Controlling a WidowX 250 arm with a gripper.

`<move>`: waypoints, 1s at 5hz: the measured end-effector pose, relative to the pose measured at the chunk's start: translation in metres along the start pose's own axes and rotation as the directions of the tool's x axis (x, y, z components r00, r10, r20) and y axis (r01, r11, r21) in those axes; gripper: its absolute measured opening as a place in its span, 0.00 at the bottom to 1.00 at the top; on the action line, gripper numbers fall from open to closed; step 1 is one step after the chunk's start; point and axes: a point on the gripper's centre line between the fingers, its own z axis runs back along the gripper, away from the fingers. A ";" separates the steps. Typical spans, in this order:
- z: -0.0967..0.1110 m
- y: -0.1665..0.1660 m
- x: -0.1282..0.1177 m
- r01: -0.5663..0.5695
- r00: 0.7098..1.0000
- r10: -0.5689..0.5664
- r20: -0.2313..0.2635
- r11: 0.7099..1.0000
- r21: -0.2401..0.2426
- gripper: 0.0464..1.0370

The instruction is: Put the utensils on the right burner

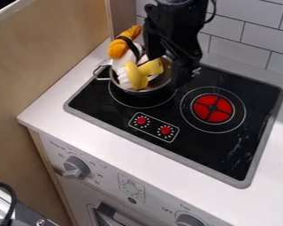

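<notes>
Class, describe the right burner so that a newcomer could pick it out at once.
On the white counter sits a black, grey-rimmed cooktop. Its right burner is a red disc with a black cross, ringed in white; the left burner sits under the silver metal pot.

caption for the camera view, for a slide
Pot of toys on the left burner, tool over the stove
</notes>
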 end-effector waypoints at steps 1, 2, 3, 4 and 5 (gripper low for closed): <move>-0.011 0.002 0.003 0.002 1.000 -0.002 0.025 1.000 0.003 0.96; -0.022 0.002 0.002 0.013 0.999 -0.013 0.044 1.000 0.016 0.96; -0.031 0.003 0.002 0.014 0.998 -0.016 0.065 0.999 0.032 0.96; -0.037 0.004 0.001 0.020 0.996 -0.024 0.083 0.999 0.043 0.96; -0.043 0.003 0.001 0.022 0.996 -0.026 0.091 0.999 0.046 0.96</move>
